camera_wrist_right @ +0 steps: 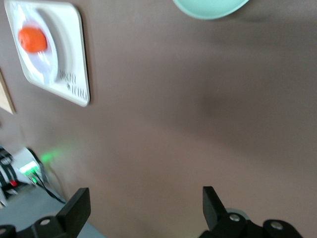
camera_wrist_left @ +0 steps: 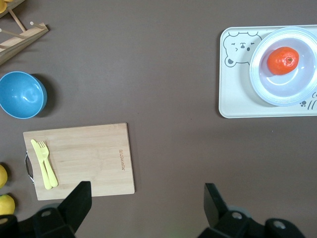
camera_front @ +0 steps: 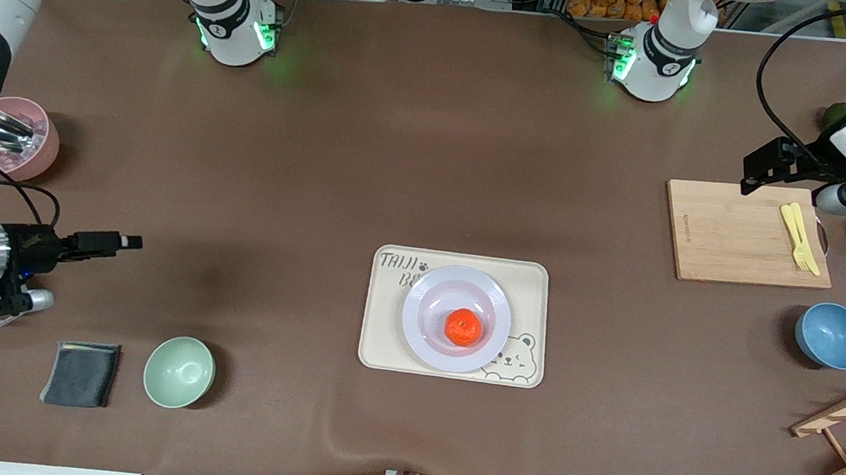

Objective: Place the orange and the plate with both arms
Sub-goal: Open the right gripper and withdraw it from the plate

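We see the orange (camera_front: pixel 463 327), small, round and bright red-orange, resting in the middle of the plate (camera_front: pixel 429 331). The plate is round, shallow, glossy white, lying flat on the cream tray (camera_front: pixel 382 342).

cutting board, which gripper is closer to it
Left. The left gripper hangs open over the cutting board, at its edge toward the bases. The right gripper is open, up over bare table at the right arm's end, well away from it.
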